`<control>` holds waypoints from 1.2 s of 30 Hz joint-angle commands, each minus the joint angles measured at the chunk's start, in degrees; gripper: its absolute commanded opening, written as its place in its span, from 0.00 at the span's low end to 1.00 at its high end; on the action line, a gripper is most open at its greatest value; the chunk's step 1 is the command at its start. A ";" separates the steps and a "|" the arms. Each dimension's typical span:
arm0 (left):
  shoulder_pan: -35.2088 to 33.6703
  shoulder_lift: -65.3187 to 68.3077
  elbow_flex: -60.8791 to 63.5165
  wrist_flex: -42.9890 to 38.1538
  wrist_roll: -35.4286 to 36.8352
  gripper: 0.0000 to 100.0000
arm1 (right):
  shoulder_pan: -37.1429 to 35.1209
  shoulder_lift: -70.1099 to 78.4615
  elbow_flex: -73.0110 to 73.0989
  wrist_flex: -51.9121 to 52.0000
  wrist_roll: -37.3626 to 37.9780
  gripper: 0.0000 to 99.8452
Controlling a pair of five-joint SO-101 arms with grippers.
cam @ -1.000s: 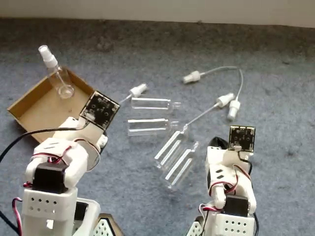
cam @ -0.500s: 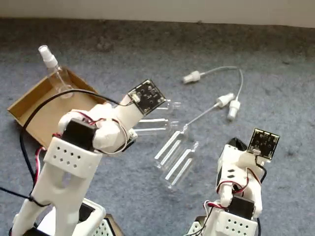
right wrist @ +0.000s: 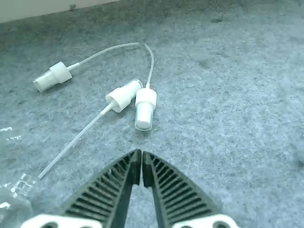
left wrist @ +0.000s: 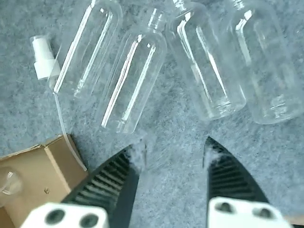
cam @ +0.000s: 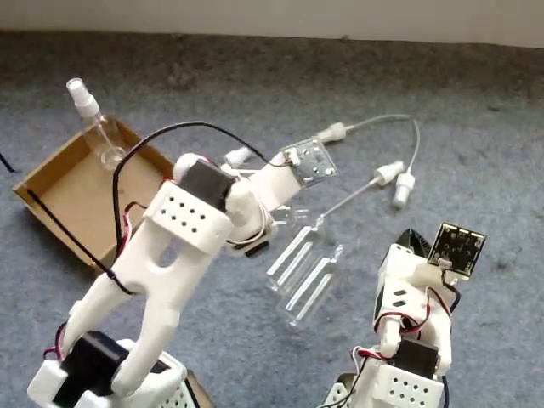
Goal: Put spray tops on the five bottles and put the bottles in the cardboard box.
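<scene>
Now my left arm swings out from beside the brown cardboard box (cam: 59, 183). Its left claw (left wrist: 172, 147) hangs half open over four clear plastic bottles (left wrist: 128, 80) lying on the grey carpet (cam: 476, 102), so I think a pickup is next. My right claw (right wrist: 141, 156) is clenched and empty near the white spray tops (right wrist: 145, 109). One topped bottle (cam: 102, 132) stands in the box.

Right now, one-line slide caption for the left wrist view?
Open left gripper near four capless bottles lying on the carpet, cardboard box corner nearby.

Clear bottles (left wrist: 128, 80), white spray tops (right wrist: 145, 109), brown cardboard box (cam: 68, 183), mottled grey carpet (cam: 476, 102), white arms (cam: 170, 246), black ribbed jaws
</scene>
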 commanded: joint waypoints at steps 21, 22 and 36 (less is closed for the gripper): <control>6.02 41.19 -39.96 10.46 18.29 0.30 | 0.22 -0.75 0.75 -1.36 -0.53 0.00; 6.20 42.51 -40.48 10.46 18.29 0.30 | 0.22 -0.75 0.75 -1.36 -0.53 0.00; 6.02 52.88 -42.59 2.20 18.37 0.30 | 0.22 -0.75 0.75 -1.36 -0.53 0.00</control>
